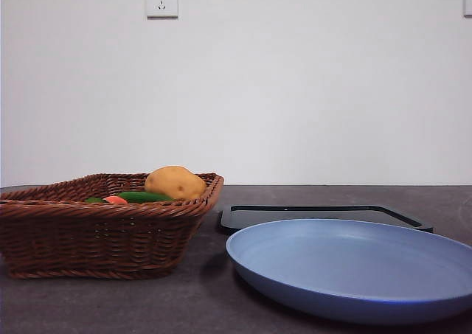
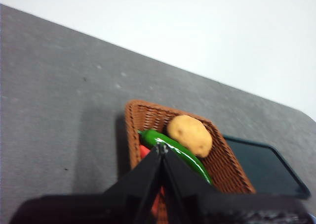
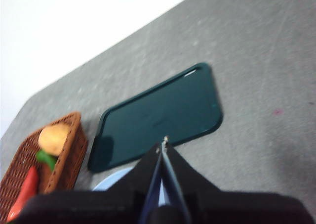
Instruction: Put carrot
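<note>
The carrot [image 1: 115,200] lies in the brown wicker basket [image 1: 96,238] at the left, showing only as an orange-red sliver over the rim. In the left wrist view the carrot [image 2: 143,152] is mostly hidden behind my left gripper [image 2: 162,148], which hangs shut and empty short of the basket [image 2: 136,120]. In the right wrist view the carrot [image 3: 22,194] lies along the basket [image 3: 69,155]. My right gripper [image 3: 164,145] is shut and empty, raised short of the dark tray [image 3: 158,115]. Neither gripper shows in the front view.
A tan potato [image 1: 175,182] and a long green vegetable [image 1: 144,197] share the basket with the carrot. A blue plate [image 1: 354,264] sits at the front right. The flat dark tray [image 1: 324,214] lies behind the plate. A white wall stands behind the table.
</note>
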